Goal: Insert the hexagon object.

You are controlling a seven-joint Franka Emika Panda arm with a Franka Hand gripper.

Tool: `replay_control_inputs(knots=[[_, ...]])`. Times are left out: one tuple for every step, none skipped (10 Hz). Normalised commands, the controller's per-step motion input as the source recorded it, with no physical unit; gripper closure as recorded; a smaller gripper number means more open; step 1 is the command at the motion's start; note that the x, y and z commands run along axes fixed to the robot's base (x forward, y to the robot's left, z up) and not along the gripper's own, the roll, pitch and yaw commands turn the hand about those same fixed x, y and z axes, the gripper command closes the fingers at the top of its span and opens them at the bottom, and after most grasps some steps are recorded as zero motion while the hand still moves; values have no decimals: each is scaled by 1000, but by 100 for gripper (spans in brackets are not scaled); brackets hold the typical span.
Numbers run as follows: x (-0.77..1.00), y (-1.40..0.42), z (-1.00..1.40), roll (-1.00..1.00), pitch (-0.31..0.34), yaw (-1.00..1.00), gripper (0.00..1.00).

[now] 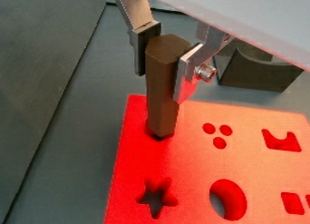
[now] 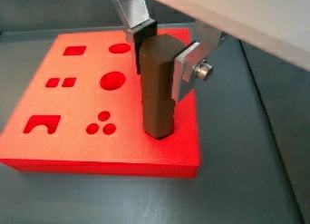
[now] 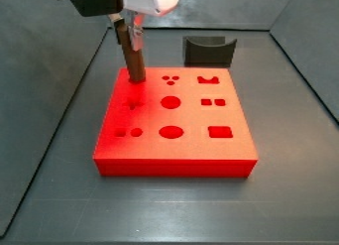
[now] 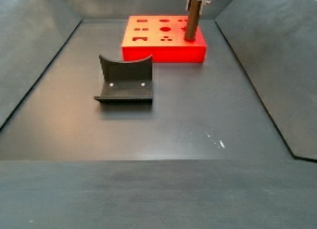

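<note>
The hexagon object (image 1: 161,87) is a long brown peg standing upright, also seen in a wrist view (image 2: 155,90) and in both side views (image 3: 133,53) (image 4: 192,19). My gripper (image 1: 169,48) is shut on its upper end, one silver finger on each side; it also shows in a wrist view (image 2: 166,51). The peg's lower end meets the top of the red block (image 1: 242,173) near one corner, at a hole there (image 3: 134,78). The red block (image 2: 72,101) has several shaped cut-outs. Whether the peg tip is inside the hole I cannot tell.
A dark grey curved holder (image 4: 124,80) stands on the dark floor apart from the red block (image 4: 155,38); it also shows in a side view (image 3: 208,49) and in a wrist view (image 1: 256,69). Dark walls enclose the floor on all sides.
</note>
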Motion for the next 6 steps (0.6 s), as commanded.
replay_control_inputs(knots=[[26,0,-37,0,299,0,100],[54,0,0,0,283,0,100],[0,0,0,0,226,0,100],[0,-20,0,27,250,0,100],[114,-131,17,0,221,0,100],[286,-89,0,-11,149,0,100]])
